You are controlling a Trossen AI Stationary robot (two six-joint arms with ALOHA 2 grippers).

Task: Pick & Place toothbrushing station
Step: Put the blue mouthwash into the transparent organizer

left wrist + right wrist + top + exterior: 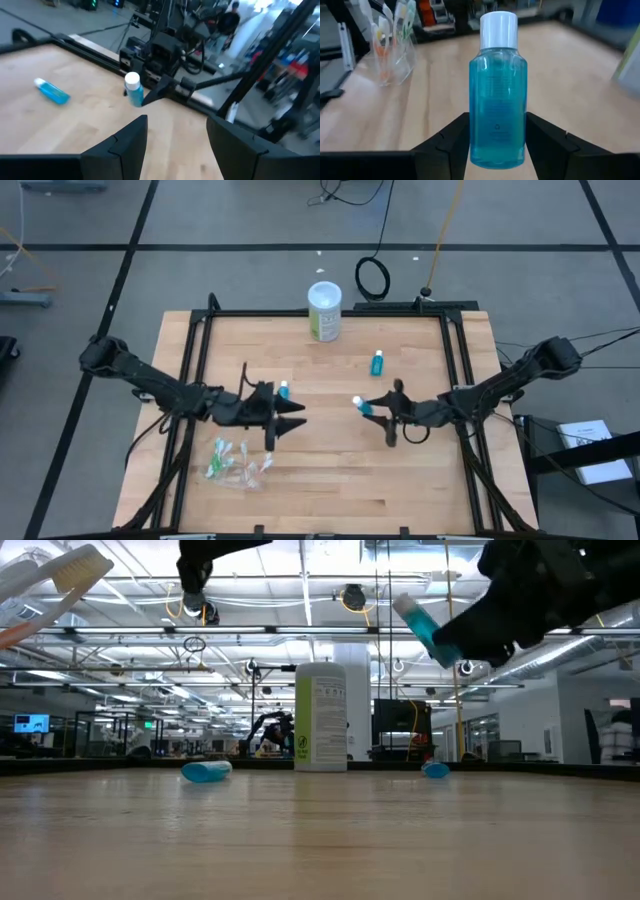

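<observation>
My right gripper (372, 408) is shut on a small teal tube with a white cap (497, 95), held above the table's middle. Two more teal tubes lie on their sides on the table, one (283, 390) beside my left gripper and one (377, 362) farther back. A clear plastic cup with white, green and orange toothbrushes (236, 460) lies at the near left and also shows in the right wrist view (395, 45). My left gripper (177, 135) is open and empty, left of centre, facing the held tube (133, 90). My right gripper pinches the tube's lower body (475, 145) between its two fingers, one on each side. The fingers come about level from the table's right and point across the tube. The tube is lifted clear of the table (420, 625), its cap tilted up and toward the table's left.
A taller white-and-green canister (324, 311) stands upright at the table's far edge, centre. A black frame (330, 313) runs round the wooden table top. A toothbrush head (75, 568) shows close to the low camera at upper left.
</observation>
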